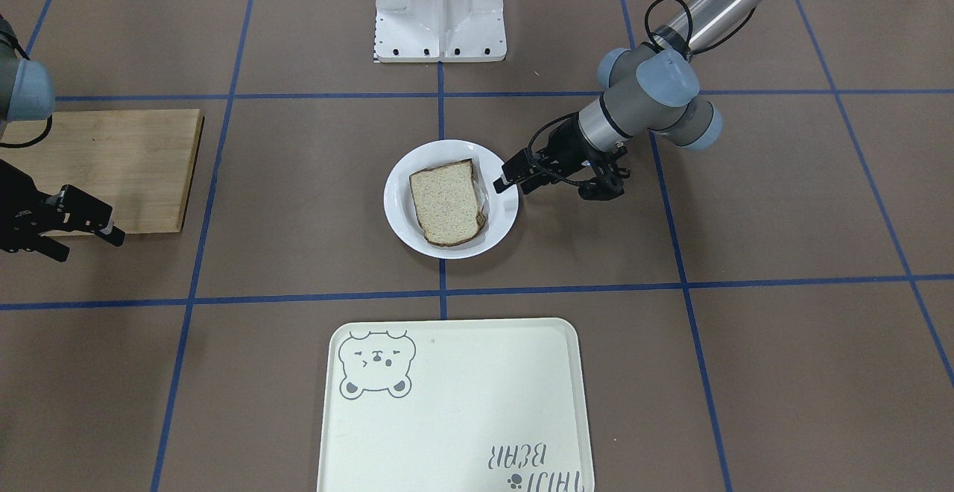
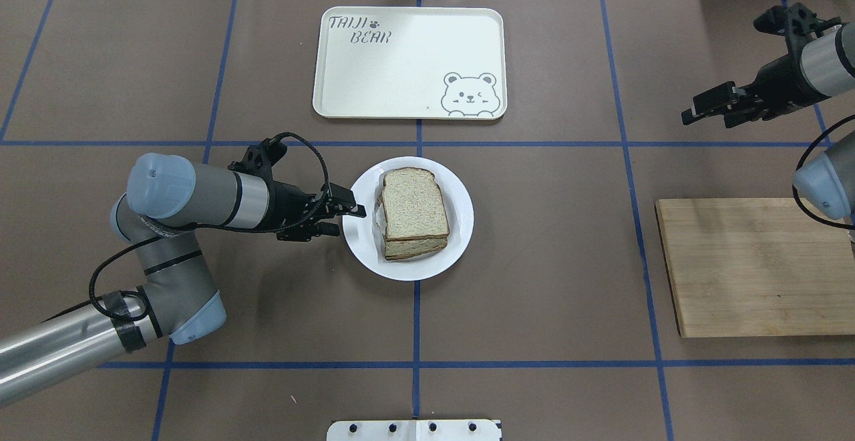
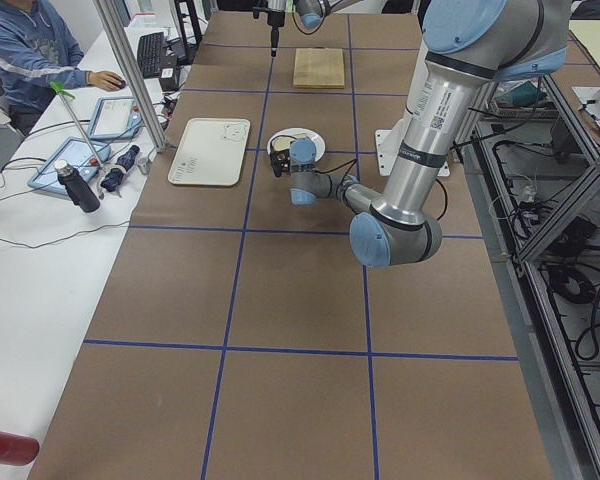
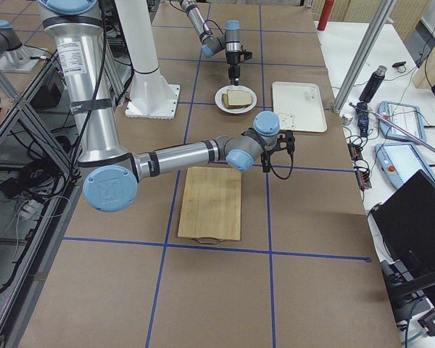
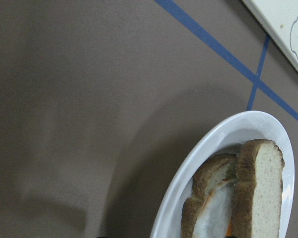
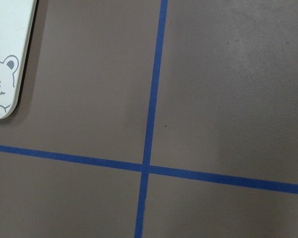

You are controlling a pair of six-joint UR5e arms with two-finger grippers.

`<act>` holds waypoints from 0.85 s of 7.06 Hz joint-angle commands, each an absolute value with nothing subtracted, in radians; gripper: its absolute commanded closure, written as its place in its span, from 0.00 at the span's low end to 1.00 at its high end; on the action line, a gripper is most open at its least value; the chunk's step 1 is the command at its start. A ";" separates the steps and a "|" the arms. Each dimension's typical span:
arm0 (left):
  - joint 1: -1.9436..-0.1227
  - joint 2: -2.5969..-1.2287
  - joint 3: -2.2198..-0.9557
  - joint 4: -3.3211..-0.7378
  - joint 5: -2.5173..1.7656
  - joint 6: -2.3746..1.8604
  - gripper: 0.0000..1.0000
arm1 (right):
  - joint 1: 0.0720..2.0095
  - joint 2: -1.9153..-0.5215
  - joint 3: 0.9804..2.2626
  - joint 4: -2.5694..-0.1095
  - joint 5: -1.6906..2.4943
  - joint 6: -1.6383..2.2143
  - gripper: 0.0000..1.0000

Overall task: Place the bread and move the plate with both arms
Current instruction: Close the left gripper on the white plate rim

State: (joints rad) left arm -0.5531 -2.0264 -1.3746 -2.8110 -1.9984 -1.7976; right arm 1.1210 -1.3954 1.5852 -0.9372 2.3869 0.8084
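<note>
Evidently step one was done: the bread lay on the plate, stacked on a second slice. The plate sat on the desk, short of the bear tray. The left claw was at the plate's rim, jaws spread, apparently not yet gripping. The right claw hung spread and empty near the wooden board, well apart from the plate. Judged remaining: both claws grip the rim, then the move.

Table: plate, tray, wooden board
</note>
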 commanded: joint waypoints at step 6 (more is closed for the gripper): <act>-0.494 -2.028 -1.330 -2.930 -1.893 -1.799 0.84 | 1.121 -1.399 1.600 -0.937 2.387 0.810 0.00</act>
State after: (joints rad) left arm -0.4989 -2.0279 -1.3277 -2.9295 -1.8986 -1.7992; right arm 1.1208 -1.3977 1.5992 -0.9373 2.3870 0.8087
